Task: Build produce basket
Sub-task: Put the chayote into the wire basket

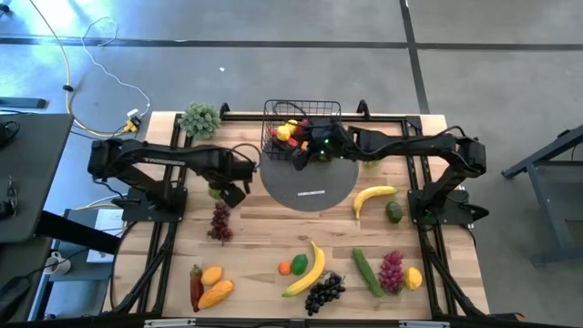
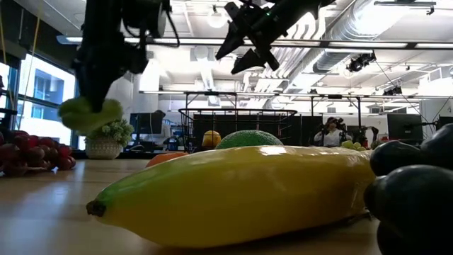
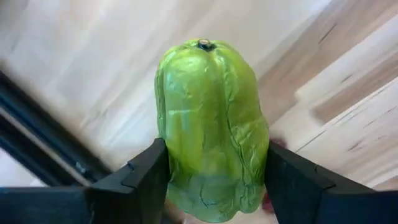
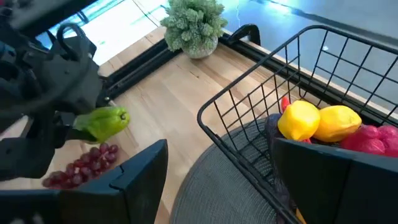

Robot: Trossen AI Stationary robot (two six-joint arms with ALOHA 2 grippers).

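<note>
Left gripper (image 3: 211, 180) jaws clamp a green pepper (image 3: 211, 124), lifted clear of the desk (image 1: 264, 237) just left of the grey mat (image 1: 310, 187), above the red grapes (image 1: 219, 221). Right gripper (image 1: 301, 155) jaws spread open, empty, over the basket's (image 1: 273, 114) front edge. Basket sits at the mat's back, near the desk's rear rail, holding lemons (image 4: 317, 121). Most remaining produce lies along the near desk edge; bare desk between mat and banana (image 1: 307, 271).

Left gripper (image 1: 221, 189): raised at table's left, fingers clamped | Right gripper (image 1: 303, 157): raised far centre, fingers spread
</note>
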